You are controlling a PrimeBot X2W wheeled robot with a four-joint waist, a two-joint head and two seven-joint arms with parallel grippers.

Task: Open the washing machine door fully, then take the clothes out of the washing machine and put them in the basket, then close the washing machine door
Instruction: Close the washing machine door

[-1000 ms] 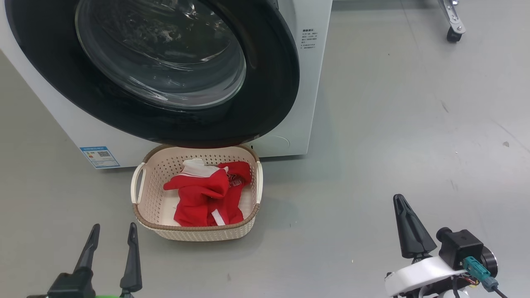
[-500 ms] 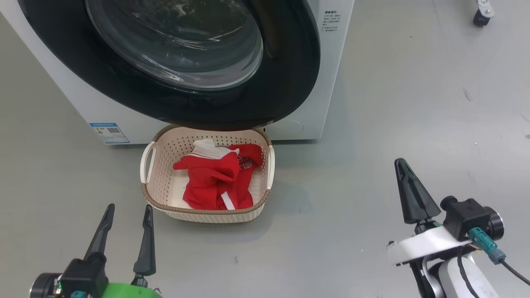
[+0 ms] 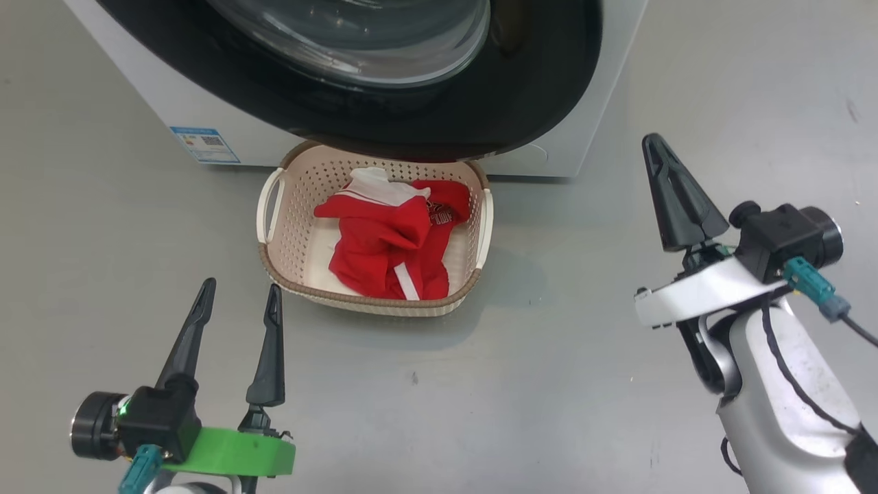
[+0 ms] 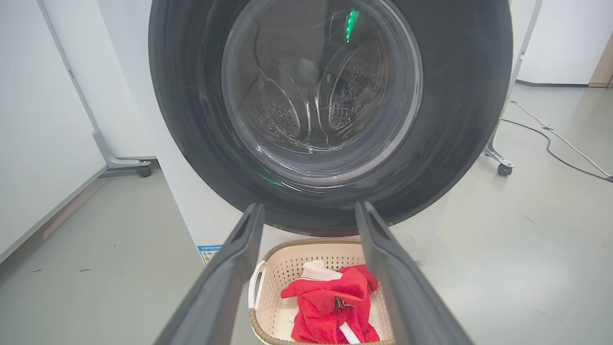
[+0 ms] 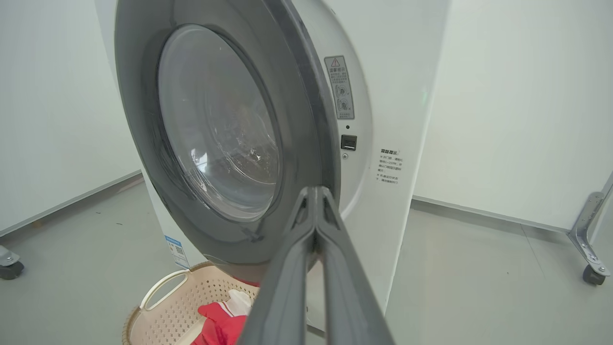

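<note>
One firm push: press pinched-together right gripper (image 3: 655, 147) on washing machine door (image 5: 218, 124) rim until latched; hold spread-apart left gripper (image 3: 241, 287) clear.

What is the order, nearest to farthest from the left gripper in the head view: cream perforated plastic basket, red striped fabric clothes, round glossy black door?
1. Cream perforated plastic basket, its near corner just right of the left gripper.
2. Red striped clothes, lying inside it, farther right.
3. Round glossy black door, beyond, overhanging the basket's far rim.
</note>
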